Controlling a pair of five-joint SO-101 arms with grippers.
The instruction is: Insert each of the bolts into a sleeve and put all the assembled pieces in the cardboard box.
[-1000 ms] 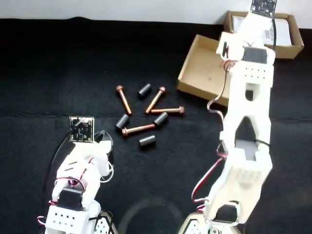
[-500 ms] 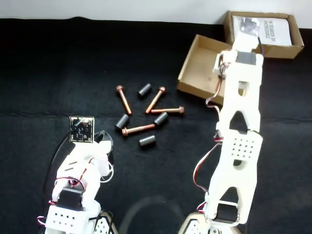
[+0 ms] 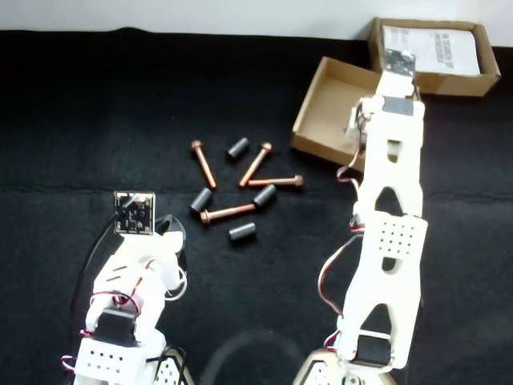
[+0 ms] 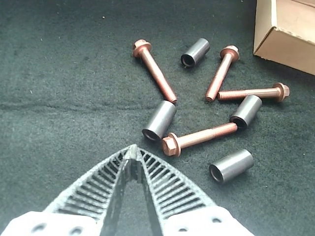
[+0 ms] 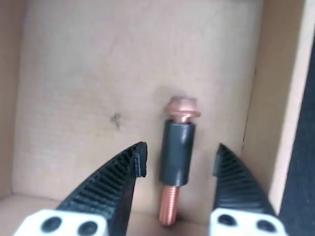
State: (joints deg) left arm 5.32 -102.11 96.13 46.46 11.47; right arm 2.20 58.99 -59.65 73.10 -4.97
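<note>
Assembled bolt (image 5: pixel 178 152) in cardboard box (image 5: pixel 74 64), right fingers (image 5: pixel 123 172) apart

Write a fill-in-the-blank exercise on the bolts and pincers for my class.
1. The left pincer is ___.
2. The right pincer, over the sleeved bolt, is ___.
3. The sleeved bolt lies ___ the cardboard box.
4. ___ bare bolts lie on the table.
Missing words: shut, open, inside, four.
</note>
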